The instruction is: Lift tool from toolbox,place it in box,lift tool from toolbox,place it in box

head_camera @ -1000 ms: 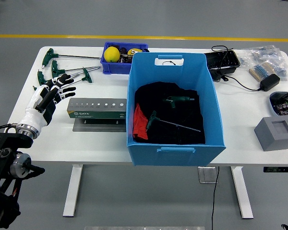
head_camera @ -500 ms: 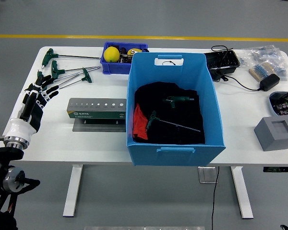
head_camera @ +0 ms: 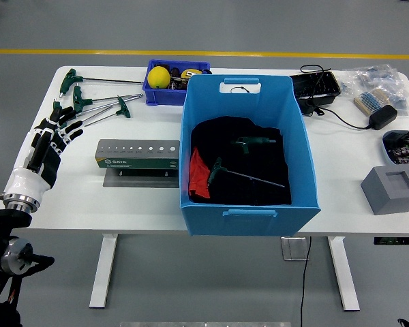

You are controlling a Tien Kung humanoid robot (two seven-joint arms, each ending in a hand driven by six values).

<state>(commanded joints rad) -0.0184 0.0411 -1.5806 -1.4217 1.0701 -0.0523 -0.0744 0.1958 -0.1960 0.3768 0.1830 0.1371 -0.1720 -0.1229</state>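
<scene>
White table (head_camera: 143,197), tools (head_camera: 249,170) in box (head_camera: 249,214)

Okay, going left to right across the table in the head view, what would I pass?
Left hand → green T-handle wrenches → grey tool holder → big blue box with two wrenches inside → black charger → grey foam block.

box (head_camera: 300,163): smooth blue plastic | cloth (head_camera: 259,194): matt black | tool rack (head_camera: 138,153): brushed grey metal
</scene>
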